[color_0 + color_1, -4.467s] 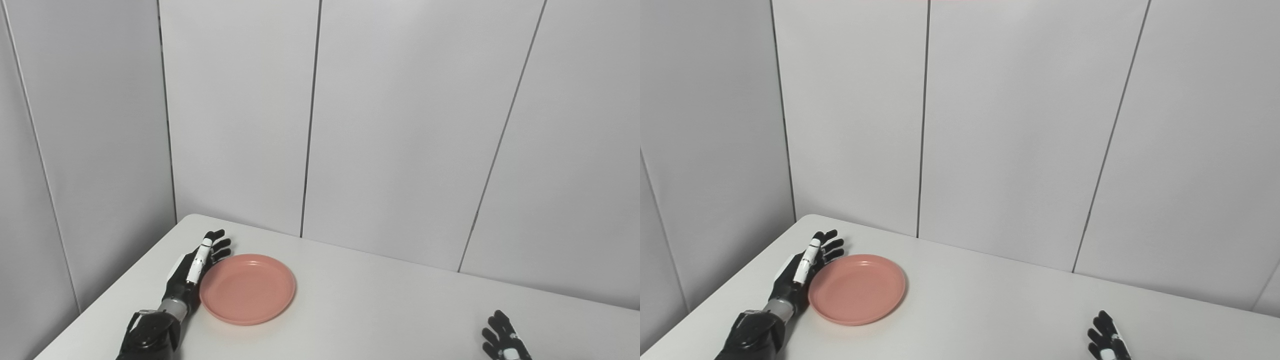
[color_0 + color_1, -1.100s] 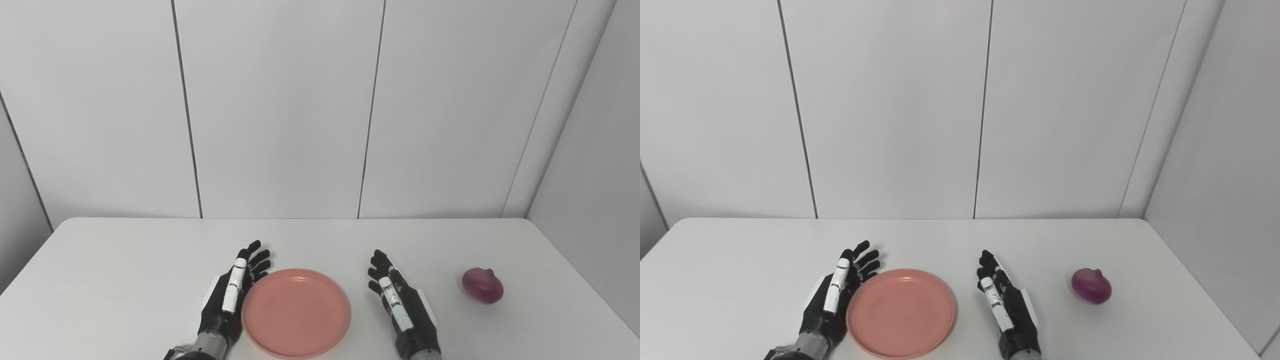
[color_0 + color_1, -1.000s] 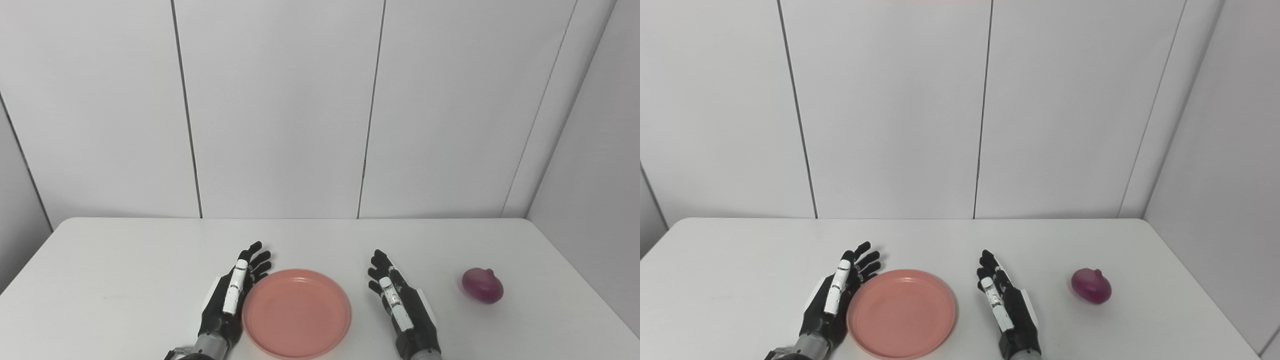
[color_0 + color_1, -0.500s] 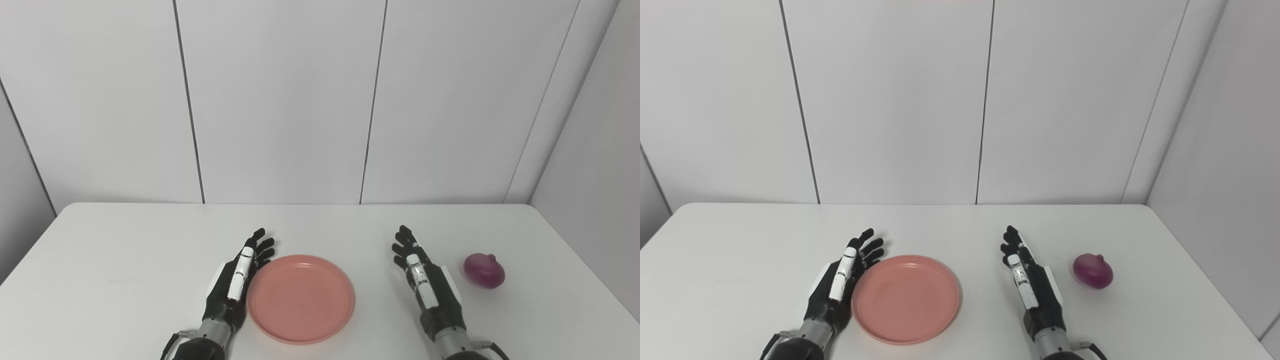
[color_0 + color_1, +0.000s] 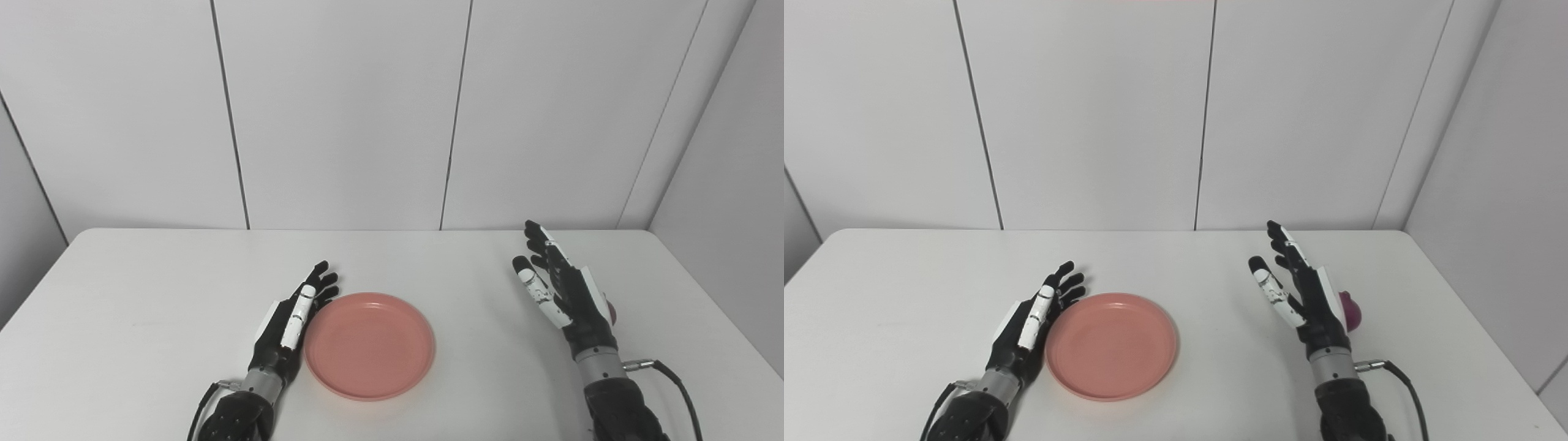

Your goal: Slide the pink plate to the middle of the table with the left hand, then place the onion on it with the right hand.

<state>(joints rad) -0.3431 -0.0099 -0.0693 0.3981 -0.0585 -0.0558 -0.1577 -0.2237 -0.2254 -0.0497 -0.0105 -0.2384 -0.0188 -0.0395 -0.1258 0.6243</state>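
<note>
The pink plate (image 5: 369, 345) lies flat near the middle of the white table (image 5: 153, 288). My left hand (image 5: 293, 320) rests open on its edge against the plate's left rim, fingers straight. My right hand (image 5: 560, 288) is raised above the table at the right, open with fingers spread, palm facing left. It covers most of the purple onion (image 5: 1351, 312), of which only a sliver shows behind the hand.
Grey wall panels stand close behind the table and along its right side. A black cable (image 5: 680, 386) trails from my right wrist.
The plate and left hand came from the far left to the middle. In the last half second my right hand rose and moved right, in front of the onion; the camera tilted down a little.
</note>
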